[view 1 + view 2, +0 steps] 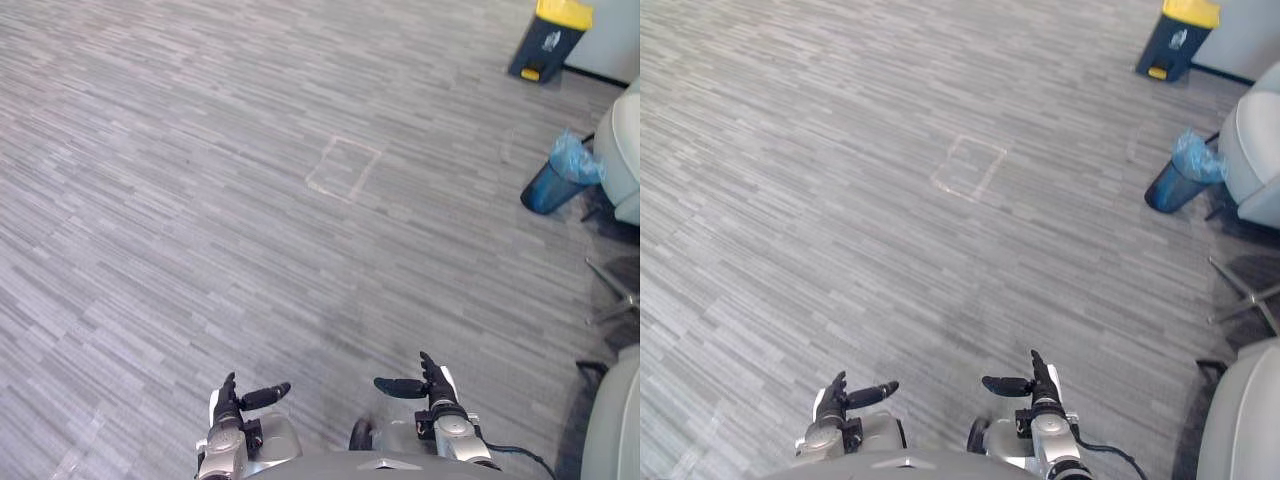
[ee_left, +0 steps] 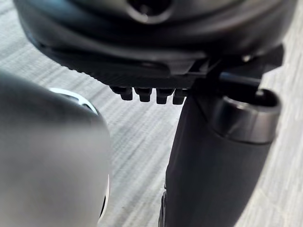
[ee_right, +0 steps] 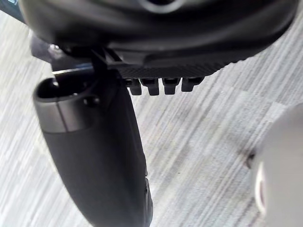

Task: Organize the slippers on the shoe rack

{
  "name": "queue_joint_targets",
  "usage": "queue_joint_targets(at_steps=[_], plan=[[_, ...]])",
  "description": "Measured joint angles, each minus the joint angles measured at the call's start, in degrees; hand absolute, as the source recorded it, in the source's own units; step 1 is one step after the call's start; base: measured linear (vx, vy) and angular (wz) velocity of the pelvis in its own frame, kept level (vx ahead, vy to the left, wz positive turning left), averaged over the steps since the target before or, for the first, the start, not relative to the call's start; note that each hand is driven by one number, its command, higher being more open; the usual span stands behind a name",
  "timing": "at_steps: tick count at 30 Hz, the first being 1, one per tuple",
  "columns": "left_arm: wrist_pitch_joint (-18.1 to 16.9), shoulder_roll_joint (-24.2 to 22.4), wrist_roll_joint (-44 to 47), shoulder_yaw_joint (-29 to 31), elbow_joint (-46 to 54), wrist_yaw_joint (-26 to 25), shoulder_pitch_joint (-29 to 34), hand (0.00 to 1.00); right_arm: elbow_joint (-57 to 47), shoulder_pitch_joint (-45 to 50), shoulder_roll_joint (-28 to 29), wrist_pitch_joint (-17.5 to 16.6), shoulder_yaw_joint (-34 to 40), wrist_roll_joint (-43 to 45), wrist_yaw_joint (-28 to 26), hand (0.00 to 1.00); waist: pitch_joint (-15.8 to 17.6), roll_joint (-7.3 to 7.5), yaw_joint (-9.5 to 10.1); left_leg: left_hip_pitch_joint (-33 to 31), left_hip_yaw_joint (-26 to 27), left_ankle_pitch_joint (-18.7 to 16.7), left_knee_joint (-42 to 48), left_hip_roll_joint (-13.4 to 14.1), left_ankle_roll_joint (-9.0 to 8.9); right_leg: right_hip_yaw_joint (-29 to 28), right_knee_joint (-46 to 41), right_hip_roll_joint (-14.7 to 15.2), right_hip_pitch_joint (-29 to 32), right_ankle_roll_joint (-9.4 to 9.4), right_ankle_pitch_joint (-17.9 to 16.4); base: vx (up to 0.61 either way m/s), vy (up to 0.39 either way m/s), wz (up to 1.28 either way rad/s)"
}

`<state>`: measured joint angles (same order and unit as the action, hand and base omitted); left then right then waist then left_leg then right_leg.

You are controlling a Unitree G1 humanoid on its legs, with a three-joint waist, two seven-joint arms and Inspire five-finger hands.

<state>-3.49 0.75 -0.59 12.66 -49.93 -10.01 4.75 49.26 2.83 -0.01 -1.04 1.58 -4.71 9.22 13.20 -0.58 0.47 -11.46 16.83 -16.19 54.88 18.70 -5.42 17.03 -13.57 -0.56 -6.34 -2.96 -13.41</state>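
Bright, even indoor light, grey floor (image 1: 180,200) evenly lit, soft faint shadows

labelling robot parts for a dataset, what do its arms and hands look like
The left arm and right arm are silver-grey with rounded wrist housings. The left hand and right hand are black, with slim black fingers and a white patch on each hand's side.

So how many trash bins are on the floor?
2. The yellow-lidded bin stands far off to the right; the blue bin with a bag stands nearer, beside a grey chair.
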Motion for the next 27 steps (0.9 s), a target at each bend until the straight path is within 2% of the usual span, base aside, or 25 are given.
queue_joint_targets(at_steps=[2,3,4,5,6,7,8,9,10,11,12,13,14,15,17,18,19,20,21,22,23,24,25,26,27], plan=[[-0.13,-0.13,0.01,-0.14,0.21,0.05,-0.18,1.0,-0.06,-0.14,0.53,0.02,0.57,0.32,0.01,1.0,-0.04,-0.39,0.47,-2.49,2.56,0.26,-7.46,-1.16,0.48,-0.29,-0.18,0.44,-1.03,0.66,-0.37,0.44,0.051,-0.3],[-0.15,-0.3,0.01,-0.26,0.34,0.05,-0.19,1.0,-0.58,0.17,1.34,0.66,2.56,0.35,-0.22,1.0,-0.3,-0.85,0.79,-2.95,5.79,1.72,-15.95,-2.67,4.59,-0.04,-3.05,1.3,-1.15,2.69,-2.21,0.48,0.115,-0.17],[-0.17,-0.28,0.04,-0.28,0.36,0.04,-0.18,1.0,-0.57,0.4,1.34,0.74,3.2,0.35,-0.21,1.0,-0.27,-0.59,1.02,-2.25,6.93,1.17,-16.45,-2.84,5.96,-0.07,-4.13,1.37,-1.15,3.0,-2.74,0.49,0.108,0.19],[-0.02,-0.37,0.01,-0.51,0.29,-0.09,-0.65,1.0,-0.95,0.79,2.04,0.85,4.63,0.39,-0.11,1.0,-0.26,-0.26,0.89,0.48,7.39,0.12,-18.62,-3.04,7.3,0.25,-12.75,3.02,2.14,2.78,-4.94,0.34,0.084,0.48],[0.03,-0.13,0.04,0.11,-0.08,-0.36,-1.15,1.0,-1.66,0.34,2.08,0.75,4.09,0.38,-0.18,1.0,0.19,0.2,1.37,-0.51,6.71,0.3,-14.47,-2.01,8.23,-0.9,-7.52,2.32,1.87,3.99,-6.09,0.26,0.097,0.82],[-0.19,2.21,0.3,1.6,2.12,0.43,-1.48,1.0,-1.65,-0.33,3.54,0.93,3.56,0.35,-0.13,1.0,1.89,3.6,1.77,-5.1,5.62,-2.34,-7.31,-3.21,7.52,-2.02,0.94,4.69,-2.23,5.62,-3.36,0.22,0.099,0.71],[-0.23,2.24,0.14,1.69,1.8,0.53,-1.75,1.0,-1.19,-0.47,3.5,0.89,3.57,0.32,-0.09,1.0,1.93,3.72,1.44,-5.45,4.57,-2.8,-8.93,-4.01,6.73,-1.34,1.36,4.98,-2.86,5.49,-3.43,0.15,0.053,0.79],[-0.25,2.85,0.14,1.57,1.32,0.2,-1.49,1.0,3.08,-1.39,2.52,0.77,3.37,0.25,0.5,1.0,-0.62,6.05,1.76,-6.83,-0.1,2.64,-25.68,-11.2,4.47,-0.08,3.12,6.88,-3.3,5.93,-3.46,0.31,0.08,0.25],[-0.44,2.64,1.34,1.49,1.4,-0.35,-1.09,1.0,4.52,-2.16,0.86,0.21,1.67,0.14,0.46,1.0,-0.88,5.05,2.51,-7.21,-0.84,3.91,-23.36,-11.23,6.69,-1.27,0.39,6.98,-3.07,6.91,-4.28,0.46,0.141,-0.01],[0.0,3.68,1.19,1.0,-1.18,-0.24,-1.88,1.0,4.47,-2.69,0.73,-0.34,0.51,-0.1,0.38,1.0,-0.75,4.86,2.46,-5.24,-0.01,1.32,-23.1,-11.52,6.58,-2.89,-10.67,9.47,0.54,9.17,-5.78,0.49,0.166,-0.37],[0.16,4.06,1.14,0.57,-1.85,-0.18,-1.95,1.0,4.61,-2.9,0.91,-0.03,0.57,-0.1,0.38,1.0,-0.68,4.96,2.08,-4.23,0.23,1.1,-23.96,-12.06,6.62,-3.28,-16.26,10.66,2.76,9.5,-5.4,0.51,0.166,-0.21],[0.4,4.87,0.93,-1.18,-3.07,-0.25,-1.8,1.0,5.3,-3.16,1.29,0.27,0.62,-0.08,0.28,1.0,-0.48,4.88,0.67,-0.37,1.03,0.49,-26.98,-13.07,6.93,-3.64,-31.21,13.89,9.11,9.36,0.19,0.63,0.141,-0.21],[0.65,5.45,0.57,-3.13,-3.71,-0.37,-1.32,1.0,5.27,-3.71,1.23,0.72,0.72,0.0,-0.35,1.0,0.12,4.32,0.22,6.07,1.46,0.15,-31.42,-13.48,6.96,-3.35,-40.54,14.53,12.69,8.3,0.15,0.65,0.114,-0.21],[0.68,5.6,0.33,-3.7,-3.83,-0.36,-1.14,1.0,5.27,-3.94,1.15,0.55,0.7,-0.02,-0.27,1.0,0.48,3.91,0.11,8.64,1.45,0.17,-33.24,-13.47,6.93,-2.85,-41.73,14.01,13.29,7.52,-0.3,0.68,0.074,-0.21],[0.74,5.39,0.03,-5.23,-4.13,-0.28,-0.84,1.0,4.5,-4.4,0.63,-0.37,0.29,-0.12,-0.32,1.0,1.49,2.06,-1.02,18.29,1.53,0.62,-40.55,-12.18,6.16,0.08,-39.54,10.24,15.94,3.33,-3.16,0.63,0.01,0.0],[0.76,5.31,0.01,-5.28,-4.55,-0.14,-1.33,1.0,3.31,-4.45,0.18,-0.87,-0.79,-0.17,-0.38,1.0,1.7,1.79,-1.28,21.46,1.68,0.67,-42.56,-10.99,6.09,1.94,-33.03,8.14,20.28,1.75,-4.12,0.56,-0.047,0.1],[0.76,5.32,0.0,-5.28,-4.64,-0.11,-1.43,1.0,3.09,-4.45,0.18,-0.96,-0.85,-0.2,-0.39,1.0,1.73,1.84,-1.28,21.76,1.67,0.67,-42.7,-10.85,6.09,2.19,-31.78,7.98,21.05,1.75,-4.12,0.56,-0.104,0.21],[0.83,5.32,-0.03,-5.35,-5.56,0.01,-2.11,1.0,1.99,-4.51,0.12,-1.48,-1.16,-0.22,-0.38,1.0,1.92,2.06,-1.66,23.5,1.57,0.66,-43.5,-10.06,6.06,2.8,-23.12,7.11,24.87,2.06,-2.87,0.59,-0.152,0.32],[1.0,5.52,-0.14,-5.69,-5.78,0.2,-1.93,1.0,1.54,-4.53,0.06,-1.49,-1.54,-0.22,-0.36,1.0,1.84,3.15,-2.29,26.41,1.54,0.27,-44.56,-10.4,3.79,2.54,-7.88,5.75,25.93,2.29,7.16,0.74,-0.199,0.42],[1.1,5.25,-0.31,-5.72,-6.34,0.41,-1.64,1.0,1.83,-4.17,-0.43,-1.14,-1.62,-0.23,-0.46,1.0,1.97,3.21,-2.71,28.74,1.22,-0.09,-44.9,-9.67,2.14,1.99,-4.59,4.84,23.98,-2.03,16.77,0.65,-0.185,0.03],[1.05,4.1,-0.53,-5.38,-7.07,0.44,-1.92,1.0,2.89,-5.59,-1.09,-1.02,-1.66,-0.36,-0.45,1.0,2.25,1.05,-1.86,29.65,1.2,0.25,-44.61,-7.83,2.11,1.85,-5.17,2.4,23.42,-1.99,16.85,0.64,-0.179,-0.3],[1.05,3.49,-1.28,-5.33,-7.26,0.86,-2.57,1.0,2.92,-6.66,-1.07,-0.49,-0.89,-0.37,-0.28,1.0,2.36,1.23,-1.46,29.1,-0.25,1.65,-44.37,-8.44,1.57,0.37,-6.81,2.56,23.7,-2.54,13.68,0.47,-0.137,-0.47],[1.02,2.99,-1.33,-5.55,-7.22,0.89,-2.66,1.0,2.72,-6.77,-1.01,-0.39,0.08,-0.63,-0.17,1.0,2.39,1.19,-1.66,29.16,-1.21,2.52,-45.18,-9.21,1.53,0.02,-8.1,2.72,23.66,-2.52,12.15,0.5,-0.13,-0.2],[1.04,2.18,-1.8,-5.55,-7.2,0.95,-2.64,1.0,2.76,-6.12,-0.8,0.12,1.24,-0.82,-0.11,1.0,2.21,0.96,-2.17,29.28,-1.17,5.3,-43.48,-9.31,0.92,0.14,-10.67,3.11,22.93,-2.26,9.26,0.46,-0.14,0.11],[1.05,1.71,-2.48,-5.27,-6.7,1.27,-2.62,1.0,1.65,-4.16,-0.79,1.0,2.01,-0.92,-0.34,1.0,2.11,0.92,-2.62,28.17,-3.12,7.77,-35.8,-8.08,-1.75,1.25,-11.32,3.03,19.61,-1.53,5.6,0.45,-0.154,0.15]])
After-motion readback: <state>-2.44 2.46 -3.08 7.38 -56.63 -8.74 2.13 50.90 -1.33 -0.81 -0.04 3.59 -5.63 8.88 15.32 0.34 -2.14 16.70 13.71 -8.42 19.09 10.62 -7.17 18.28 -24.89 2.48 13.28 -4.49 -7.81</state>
